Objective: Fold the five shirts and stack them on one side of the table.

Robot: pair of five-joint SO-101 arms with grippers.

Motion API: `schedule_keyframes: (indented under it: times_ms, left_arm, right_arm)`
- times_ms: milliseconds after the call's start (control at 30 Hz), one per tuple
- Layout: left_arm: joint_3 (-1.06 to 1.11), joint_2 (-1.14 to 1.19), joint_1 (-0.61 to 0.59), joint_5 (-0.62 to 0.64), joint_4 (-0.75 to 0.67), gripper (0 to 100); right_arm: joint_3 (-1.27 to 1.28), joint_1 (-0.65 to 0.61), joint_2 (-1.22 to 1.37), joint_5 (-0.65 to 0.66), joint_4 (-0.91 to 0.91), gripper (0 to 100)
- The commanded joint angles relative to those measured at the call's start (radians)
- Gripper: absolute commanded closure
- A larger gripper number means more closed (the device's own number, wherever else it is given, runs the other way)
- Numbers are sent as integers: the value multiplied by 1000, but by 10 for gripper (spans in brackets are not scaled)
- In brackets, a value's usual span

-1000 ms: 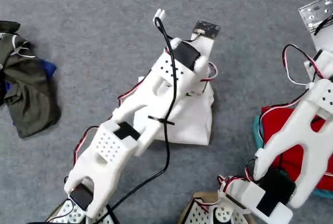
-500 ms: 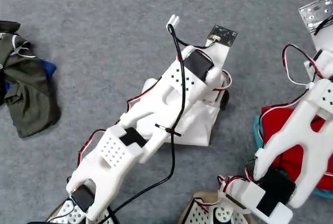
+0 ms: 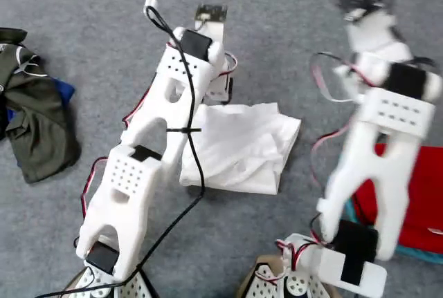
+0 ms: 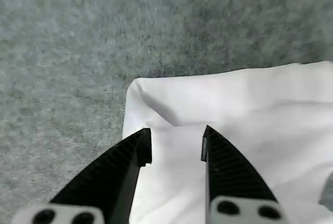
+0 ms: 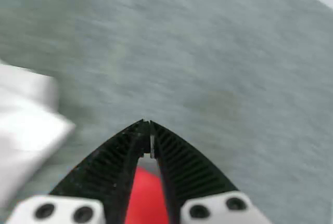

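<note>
Left gripper (image 4: 176,133) shifted to white shirt (image 3: 242,147) edge, right arm (image 3: 385,147) blurred

High view: your right arm (image 3: 377,146) is smeared, and its far end is too blurred to read. It covers part of the red shirt (image 3: 426,201), which the right edge also cuts off. Your left arm (image 3: 131,187) hides one side of the white shirt (image 3: 242,146). The dark shirts (image 3: 34,125) run off the left edge. Right wrist view: the table (image 5: 208,52) and white shirt are blurred; the right gripper (image 5: 149,130), fingertips together, hides most of the red shirt.
</note>
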Motion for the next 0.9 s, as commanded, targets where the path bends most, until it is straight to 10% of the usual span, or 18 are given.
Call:
schedule_keyframes:
  times_ms: [0, 300, 867]
  left_arm:
    - [-46, 33, 2, -5, 11, 857]
    - [-49, 114, -66, -64, -18, 893]
    - [-169, 205, -186, -72, -26, 890]
  right_arm:
    - [-85, -194, -13, -127, 140, 992]
    - [205, -421, -4, -224, 55, 992]
    - [661, -486, 93, -153, -195, 991]
